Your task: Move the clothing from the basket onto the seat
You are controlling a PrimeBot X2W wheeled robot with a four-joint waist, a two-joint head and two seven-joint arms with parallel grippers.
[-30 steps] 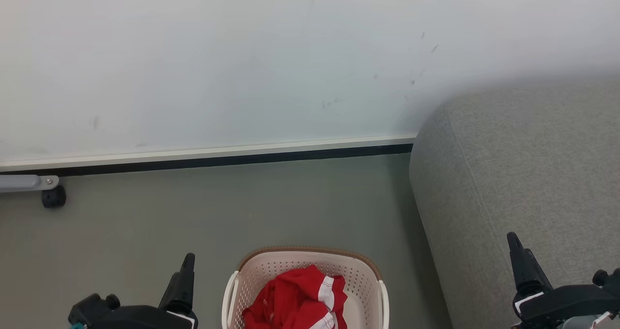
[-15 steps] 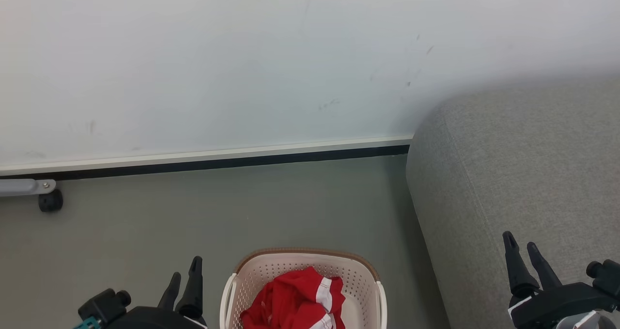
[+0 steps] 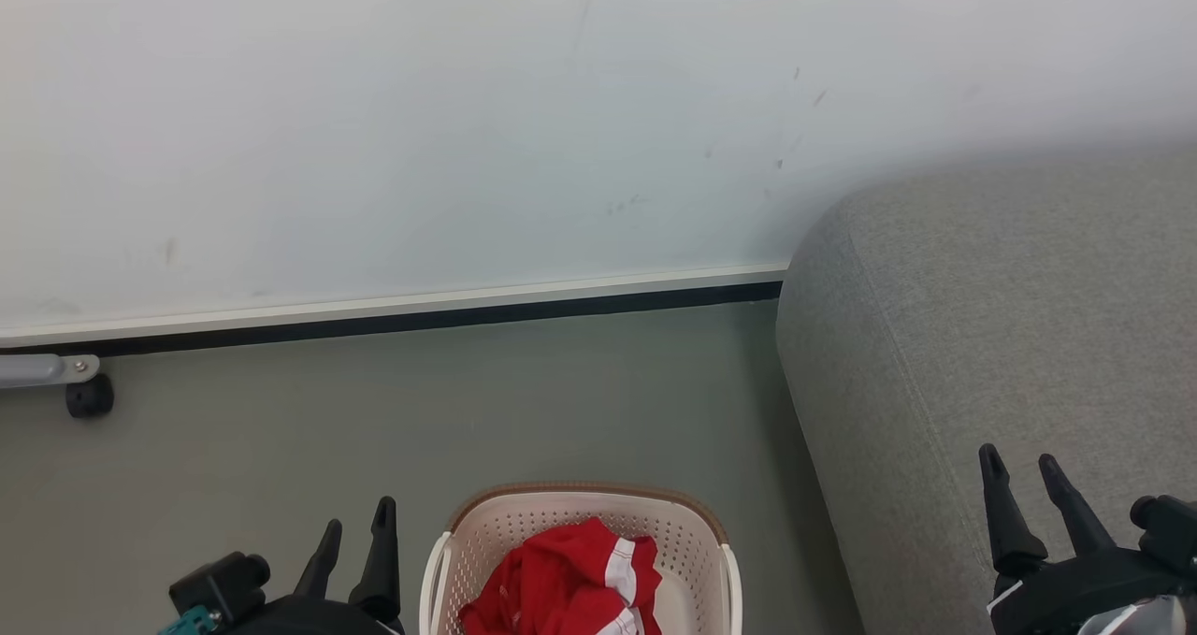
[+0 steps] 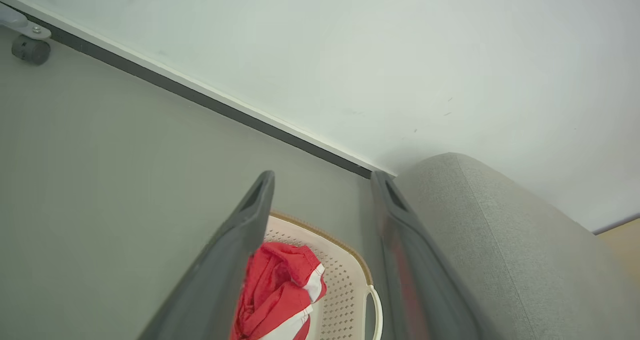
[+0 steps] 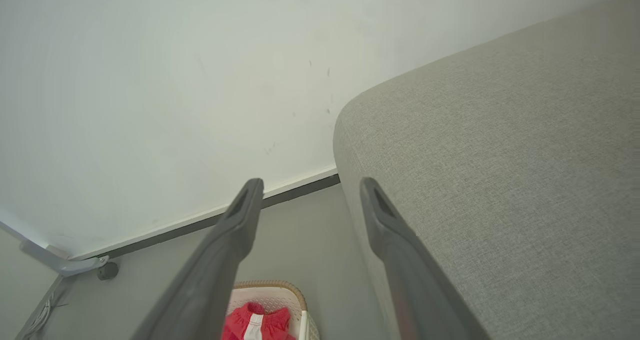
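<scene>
The basket (image 3: pixel 589 491) is sitting on the floor (image 3: pixel 486 401) at the bottom centre of the head view, with its brown rim facing the wall (image 3: pixel 468 102). The clothing (image 3: pixel 561 584) is lying bunched inside the basket, showing red fabric with white panels. The number of garments making up the heap cannot be told. The seat (image 3: pixel 1010 317) is occupying the right side of the head view. Its rounded grey corner is standing near the basket, with a strip of floor lying between them.

The left tool (image 3: pixel 360 513) is hovering at the lower left of the head view, just left of the basket, with its fingers pointing up the view. Its jaws are standing wide apart and are holding nothing. In the left wrist view, the clothing and the basket rim are showing through the gap between the two fingers.

The right tool (image 3: pixel 1017 455) is hovering at the lower right, showing against the seat fabric. Its jaws are likewise standing wide apart and are gripping nothing.

A dark skirting strip (image 3: pixel 421 314) is running along the foot of the wall. A black castor (image 3: pixel 90 397) under a pale metal leg (image 3: pixel 37 370) is standing on the floor at the far left, well apart from the basket.
</scene>
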